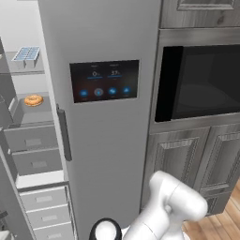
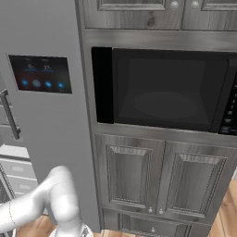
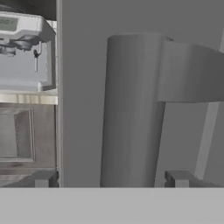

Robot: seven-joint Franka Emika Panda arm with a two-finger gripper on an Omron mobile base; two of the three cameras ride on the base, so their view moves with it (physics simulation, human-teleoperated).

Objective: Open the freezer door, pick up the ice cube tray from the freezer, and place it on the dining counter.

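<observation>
Freezer (image 1: pixel 28 122): stands open at the left of the left base view, showing white inner walls, grey shelves and grey pull-out drawers below.
Ice cube tray (image 1: pixel 26 54): light blue with a grid of cells, lying on an upper freezer shelf, above the shelf with the donut and well apart from the arm.
Donut (image 1: pixel 33 100): round, orange-brown, resting on the shelf under the tray.
Freezer door (image 1: pixel 6 154): its grey edge shows at the far left of the left base view, swung outward.
Touchscreen door (image 1: pixel 105 131): grey panel just right of the open freezer, closed, with a dark screen (image 1: pixel 104 80) lit by blue icons and a dark vertical bar handle (image 1: pixel 64 133) along its left edge.
Microwave (image 2: pixel 164 90): dark, built in to the right of the grey door, over grey wood-grain cabinet doors (image 2: pixel 157 180).
Arm (image 1: pixel 164 211): white, low in the frame in front of the touchscreen door.
Gripper (image 3: pixel 111 181): fingertips (image 3: pixel 42 180) sit on either side of a grey vertical bar (image 3: pixel 131 113) mounted on a flat grey panel, seen very close in the hand view.
Jaws: spread wide with the bar between them; I cannot tell whether either tip touches it.
</observation>
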